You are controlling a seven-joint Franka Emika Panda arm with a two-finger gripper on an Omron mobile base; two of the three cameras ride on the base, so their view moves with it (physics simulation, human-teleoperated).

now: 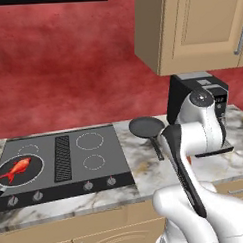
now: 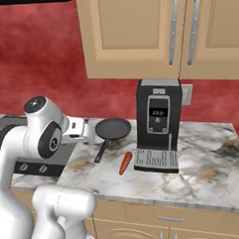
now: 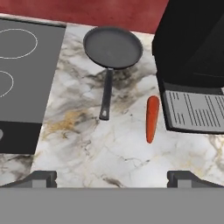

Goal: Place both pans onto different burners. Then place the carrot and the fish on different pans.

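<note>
One pan sits on the front-left burner of the cooktop with the red-orange fish lying in it. The other pan rests empty on the marble counter, to the right of the cooktop, its handle pointing toward me. The carrot lies on the counter between that pan's handle and the coffee machine. My gripper is open above the counter, short of the pan handle and the carrot, with nothing between its fingers. Two burners on the right of the cooktop are bare.
A black coffee machine stands on the counter right of the empty pan, its drip tray next to the carrot. Wooden wall cabinets hang above. Cooktop knobs line its front edge.
</note>
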